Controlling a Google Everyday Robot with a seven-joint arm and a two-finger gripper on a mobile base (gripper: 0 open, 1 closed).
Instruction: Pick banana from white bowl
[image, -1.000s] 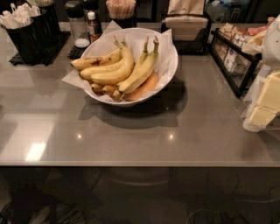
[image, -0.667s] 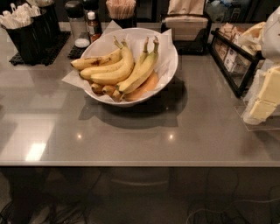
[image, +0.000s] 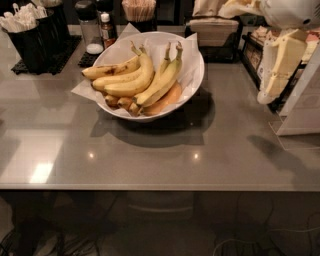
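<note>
Hanging at 3 o'clock edge, arm (image: 287, 12) points gripper (image: 278, 75) downward by black rack (image: 250, 60) (fingers apart). Banana (image: 161, 82) lies in white bowl (image: 199, 60), at gripper's 9 o'clock, well apart.

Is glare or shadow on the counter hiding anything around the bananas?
Camera view: bright glare patch on the counter front left, two small highlights nearer, none touching the white bowl; bowl's dark shadow falls front-right; the banana is evenly lit; gripper hangs at the right edge.

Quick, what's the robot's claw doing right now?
Claw: at the far right, apart from the white bowl; it is open.
</note>
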